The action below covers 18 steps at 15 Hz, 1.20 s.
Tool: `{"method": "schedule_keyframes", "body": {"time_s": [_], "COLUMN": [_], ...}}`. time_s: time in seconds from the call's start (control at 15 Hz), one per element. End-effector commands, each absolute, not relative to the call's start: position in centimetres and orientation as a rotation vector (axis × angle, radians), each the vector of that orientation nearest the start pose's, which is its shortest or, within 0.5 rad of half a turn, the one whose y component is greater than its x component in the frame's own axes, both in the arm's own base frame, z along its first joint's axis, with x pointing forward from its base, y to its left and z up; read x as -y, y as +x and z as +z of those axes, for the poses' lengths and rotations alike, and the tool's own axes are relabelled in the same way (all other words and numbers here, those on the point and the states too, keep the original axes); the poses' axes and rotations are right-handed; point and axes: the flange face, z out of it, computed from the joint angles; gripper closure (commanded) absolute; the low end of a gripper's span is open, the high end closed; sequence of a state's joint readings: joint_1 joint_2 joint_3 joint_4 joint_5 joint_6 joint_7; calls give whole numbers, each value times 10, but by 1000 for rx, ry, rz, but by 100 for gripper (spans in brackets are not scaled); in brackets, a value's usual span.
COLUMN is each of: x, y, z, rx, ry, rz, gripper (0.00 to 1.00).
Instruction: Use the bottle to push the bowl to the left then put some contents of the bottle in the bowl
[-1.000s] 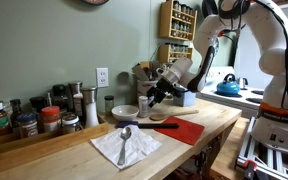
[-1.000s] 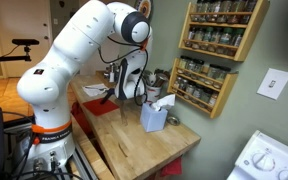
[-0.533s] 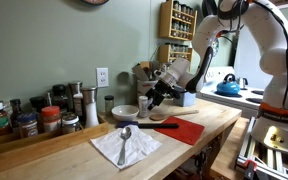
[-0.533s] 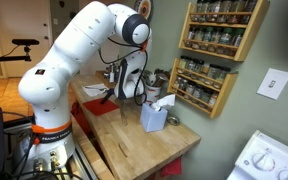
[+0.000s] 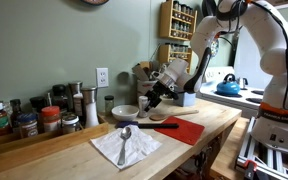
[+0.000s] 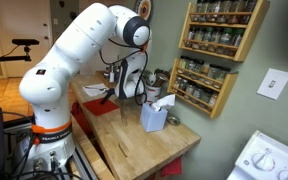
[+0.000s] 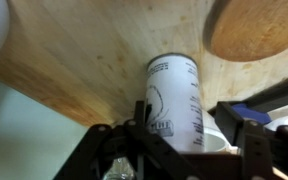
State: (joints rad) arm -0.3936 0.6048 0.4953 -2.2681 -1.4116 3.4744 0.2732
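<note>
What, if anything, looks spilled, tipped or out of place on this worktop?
Nothing stands out. The bottle appears to stand upright on the wood, the bowl sits level, and the spoon lies neatly on its napkin. No spill is visible.

in an exterior view the bowl (image 5: 125, 112) sits toward the back of the counter (image 5: 44, 155); the bottle (image 7: 174, 95) stands on the counter near it; a napkin (image 5: 139, 150) lies nearer the front edge, a spoon (image 5: 124, 140) on it; jars (image 5: 24, 120) line the back, left of the bowl; a spice rack (image 5: 179, 20) hangs above
</note>
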Motion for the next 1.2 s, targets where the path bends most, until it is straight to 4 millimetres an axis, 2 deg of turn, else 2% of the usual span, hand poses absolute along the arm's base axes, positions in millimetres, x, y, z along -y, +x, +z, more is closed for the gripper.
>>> {"method": "schedule_keyframes", "body": {"time_s": [0.0,0.13,0.73,0.93,1.13], "x": [-175,-175,-203,-206,-207], "y": [481,478,432,432,443], "z": [192,195,216,225,237], "rx": [1484,1495,1638,1635,1587], "ry": [-2286,-2296,-2382,-2443,-2517], "rz": [-885,-878,-762,-740,-713], "gripper": [58,69,69,69,69]}}
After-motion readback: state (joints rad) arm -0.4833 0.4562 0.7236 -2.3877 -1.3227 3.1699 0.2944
